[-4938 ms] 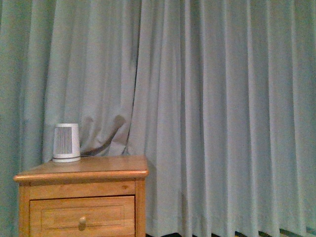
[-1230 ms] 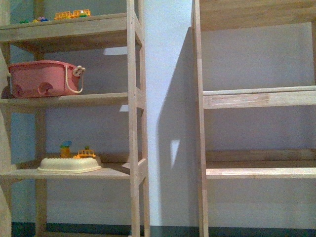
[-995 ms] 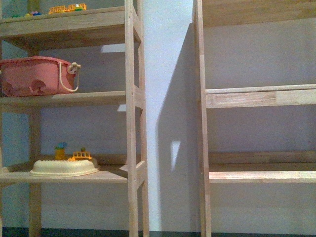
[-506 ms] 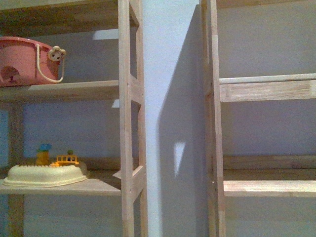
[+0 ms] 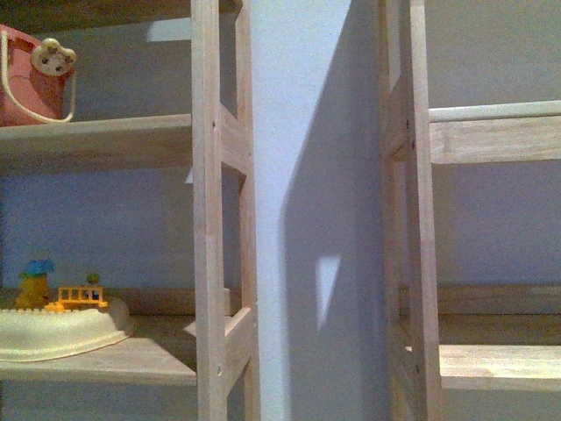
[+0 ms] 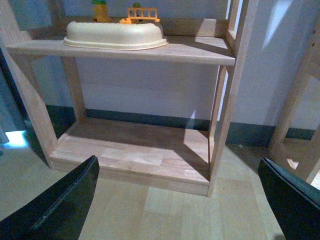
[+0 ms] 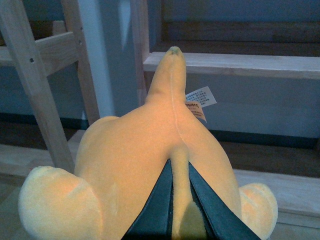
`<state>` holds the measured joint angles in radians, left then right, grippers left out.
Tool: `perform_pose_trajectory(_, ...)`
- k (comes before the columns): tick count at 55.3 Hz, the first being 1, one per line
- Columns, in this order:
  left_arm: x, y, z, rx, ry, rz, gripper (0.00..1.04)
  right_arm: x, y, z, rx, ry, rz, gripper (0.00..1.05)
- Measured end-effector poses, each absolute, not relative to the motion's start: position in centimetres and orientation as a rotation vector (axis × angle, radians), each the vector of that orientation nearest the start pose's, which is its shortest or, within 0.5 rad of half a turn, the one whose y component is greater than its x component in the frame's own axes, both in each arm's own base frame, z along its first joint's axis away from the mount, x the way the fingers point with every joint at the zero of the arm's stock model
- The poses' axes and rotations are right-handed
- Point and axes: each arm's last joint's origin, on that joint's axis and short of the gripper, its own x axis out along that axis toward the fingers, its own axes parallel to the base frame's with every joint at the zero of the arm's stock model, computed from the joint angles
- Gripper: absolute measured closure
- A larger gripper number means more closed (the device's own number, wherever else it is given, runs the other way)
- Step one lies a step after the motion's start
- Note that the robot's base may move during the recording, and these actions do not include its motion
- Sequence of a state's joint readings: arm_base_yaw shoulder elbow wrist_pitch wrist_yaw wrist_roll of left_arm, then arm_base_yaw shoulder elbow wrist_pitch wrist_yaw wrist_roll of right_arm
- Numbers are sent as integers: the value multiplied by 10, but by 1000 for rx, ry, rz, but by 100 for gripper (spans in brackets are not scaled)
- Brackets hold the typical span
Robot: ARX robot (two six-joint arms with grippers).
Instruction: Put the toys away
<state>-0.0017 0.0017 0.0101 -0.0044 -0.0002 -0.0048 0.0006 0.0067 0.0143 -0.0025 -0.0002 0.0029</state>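
While the right gripper (image 7: 179,168) pinched the plush (image 7: 145,155) tight, the left gripper (image 6: 177,165) gaped wide and empty, facing the shelf (image 6: 200,50) carrying the cream base (image 6: 115,35).

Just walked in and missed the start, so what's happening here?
The robot is putting toys away. Its right tool is shut on a soft yellow-orange plush animal, pinching a fold of it in front of pale wooden shelves. The left tool is open and empty, below the shelf that bears a cream plastic base with a small yellow fence. The plush lies on no shelf yet.
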Motion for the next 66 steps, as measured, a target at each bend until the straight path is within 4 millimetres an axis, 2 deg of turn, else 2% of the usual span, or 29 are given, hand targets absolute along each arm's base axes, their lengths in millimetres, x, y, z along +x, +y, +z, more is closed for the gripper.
perform_pose_trajectory(38, 97, 0, 166, -5, -4, -2, 6, 97, 0, 168, 4, -5, -5, 99)
perform_pose_trajectory(49, 97, 0, 166, -4, -4, -2, 6, 100, -1, 164, 55, 46, -294, 99)
perform_pose_trajectory(56, 97, 0, 166, -5, -4, -2, 6, 101, -3, 185, 35, 17, -346, 99)
perform_pose_trajectory(66, 97, 0, 166, -4, -4, -2, 6, 100, 0, 235, -2, -70, -373, 99)
